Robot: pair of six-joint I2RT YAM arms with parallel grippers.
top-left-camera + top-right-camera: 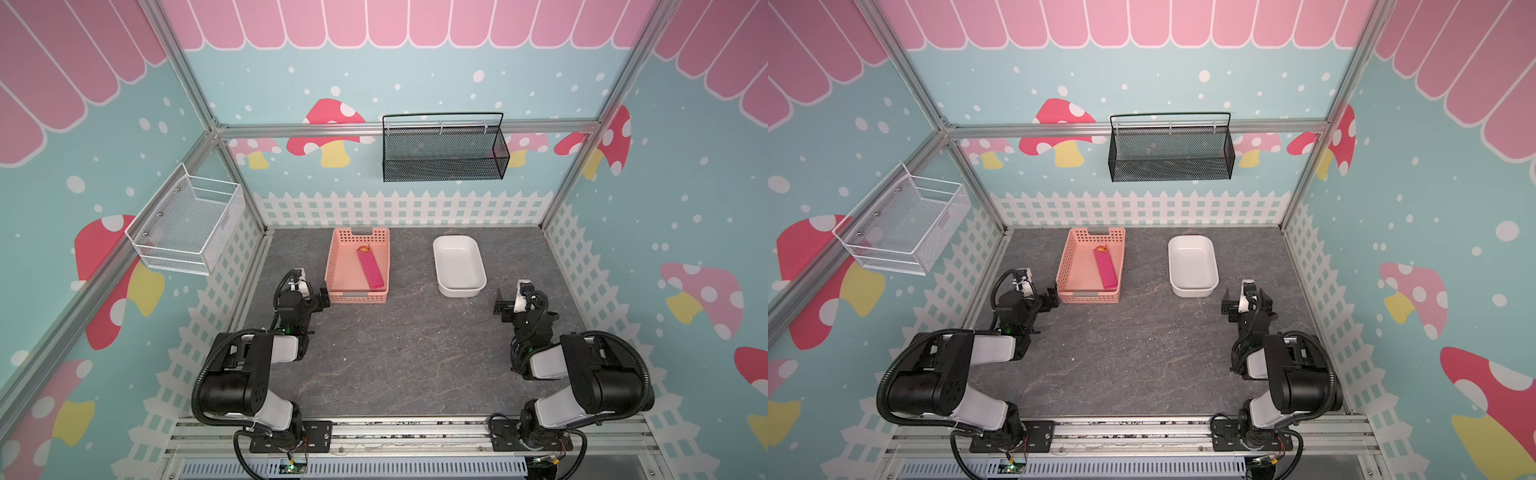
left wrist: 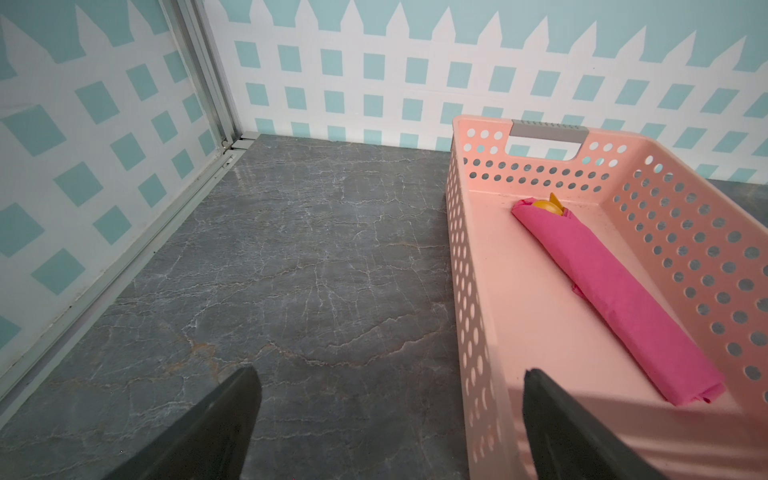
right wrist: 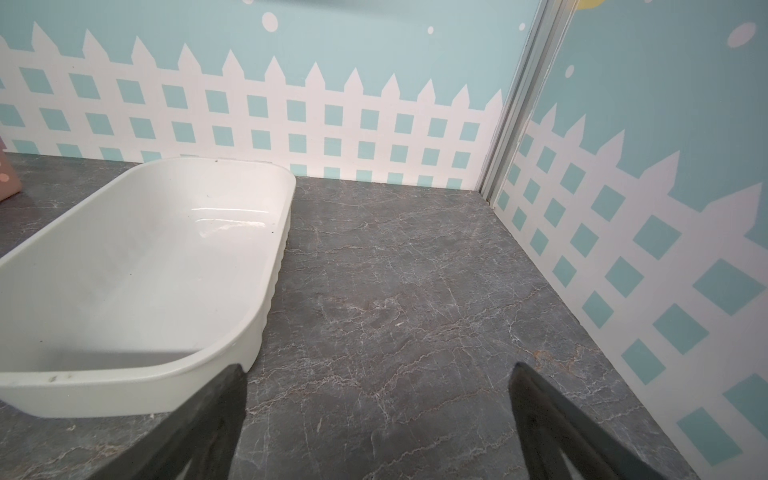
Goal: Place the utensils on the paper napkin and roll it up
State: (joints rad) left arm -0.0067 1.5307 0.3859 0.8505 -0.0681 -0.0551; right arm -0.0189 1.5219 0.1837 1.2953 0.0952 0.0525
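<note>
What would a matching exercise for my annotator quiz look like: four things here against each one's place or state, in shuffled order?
1 paper napkin
2 white tub
3 black mesh basket
4 left gripper

a open, holding nothing
b hanging above the table
c rolled, lying in the pink basket
d on the table, empty

Pairs: 1-c, 2-d, 3-b, 4-a.

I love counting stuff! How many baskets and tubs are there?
4. A pink basket on the table, a white tub to its right, a black mesh basket hanging on the back wall, and a white wire basket on the left wall. None seems hidden.
</note>
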